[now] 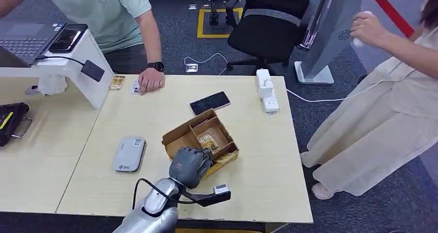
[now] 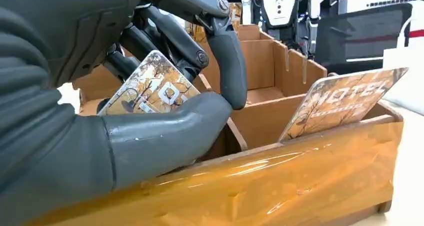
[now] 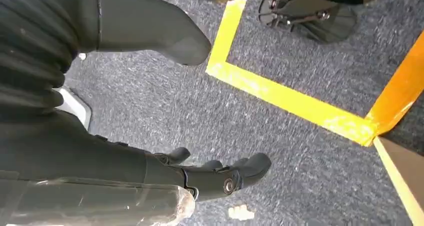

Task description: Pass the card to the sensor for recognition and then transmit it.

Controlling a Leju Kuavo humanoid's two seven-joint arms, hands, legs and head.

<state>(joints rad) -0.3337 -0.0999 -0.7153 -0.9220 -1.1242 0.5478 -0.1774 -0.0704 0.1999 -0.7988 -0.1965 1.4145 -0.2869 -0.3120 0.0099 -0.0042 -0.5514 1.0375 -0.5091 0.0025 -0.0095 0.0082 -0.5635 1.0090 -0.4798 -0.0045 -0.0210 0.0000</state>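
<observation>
Head view: the left hand (image 1: 190,166) reaches into the near end of a brown divided box (image 1: 178,135) that sits at an angle on the pale surface (image 1: 258,166). The left wrist view shows its thumb and dark fingers (image 2: 227,60) clamped on a card (image 2: 152,88) with an autumn-tree print, the card tilted and partly raised out of a compartment. A second card (image 2: 345,100) with the same print (the word MOTEL is readable on it) leans in the neighbouring compartment, against the box's front wall. The box's outer side is shiny, as if wrapped in clear tape. Left of the box on the surface lies a flat grey sensor (image 1: 129,154), apart from it; beyond the box lies a dark phone (image 1: 209,103), and further right a white power strip (image 1: 266,91). At the far edge a person's hand (image 1: 151,80) rests on the surface beside a small card (image 1: 117,82) and a white stand (image 1: 85,62). Another person (image 1: 382,119) in a light garment stands to the right of the surface. In the right wrist view, the right hand (image 3: 165,131) hangs over grey carpet (image 3: 280,55) marked with yellow tape (image 3: 280,98), its fingers (image 3: 235,173) loosely apart and holding nothing.
</observation>
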